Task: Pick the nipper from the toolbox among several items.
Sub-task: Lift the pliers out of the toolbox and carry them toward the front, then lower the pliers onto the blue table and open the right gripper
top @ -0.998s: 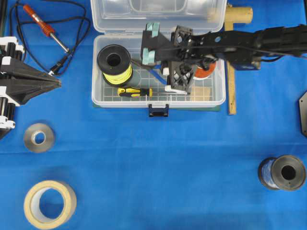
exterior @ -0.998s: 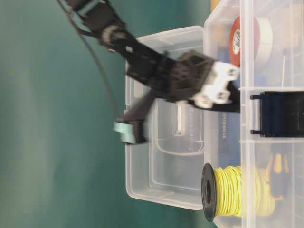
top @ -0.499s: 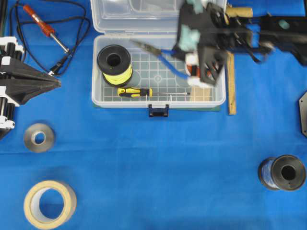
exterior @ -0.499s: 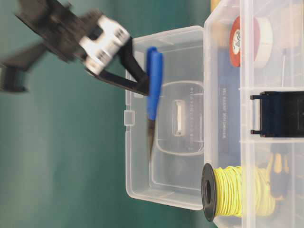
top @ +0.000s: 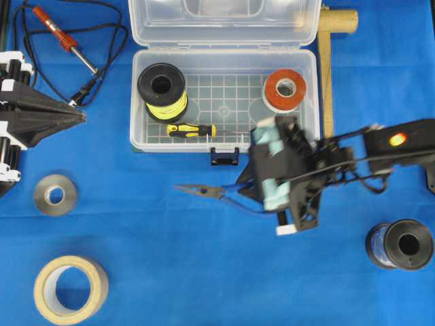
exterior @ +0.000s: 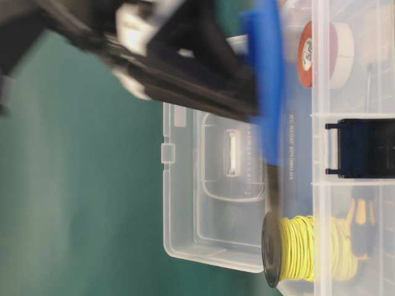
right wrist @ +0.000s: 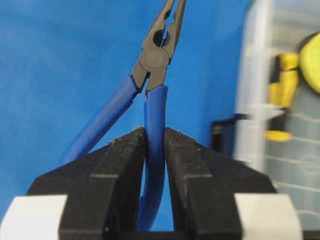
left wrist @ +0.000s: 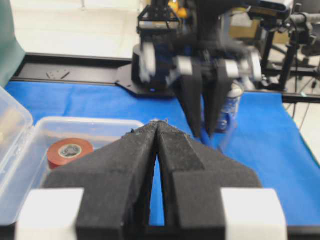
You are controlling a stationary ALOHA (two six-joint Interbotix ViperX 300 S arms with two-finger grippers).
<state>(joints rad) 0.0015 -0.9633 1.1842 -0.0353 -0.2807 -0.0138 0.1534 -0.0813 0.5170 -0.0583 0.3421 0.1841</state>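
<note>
- the nipper (right wrist: 150,95) is out of the toolbox (top: 224,146), held above the blue tabletop (top: 170,272) just in front of the latch (top: 225,157), dark tips pointing toward the left arm's side.
- the right gripper (right wrist: 154,145) has its jaws clamped on one blue handle only; the other handle splays free beside them, so i'd guess the tool could swing a little in that pinch.
- held by the handle end, the tips stick out well clear of the gripper, likely so they can meet the tabletop first if it is set down.
- the spool (top: 163,90), screwdriver (top: 192,130) and tape roll (top: 285,89) lie in the box, apart from each other.
- the lid (top: 224,20) lies folded back, leaving the box open from above.
- the left gripper (left wrist: 159,150) sits off at the edge, jaws closed on nothing, out of the way.
- the pick looks essentially done.
</note>
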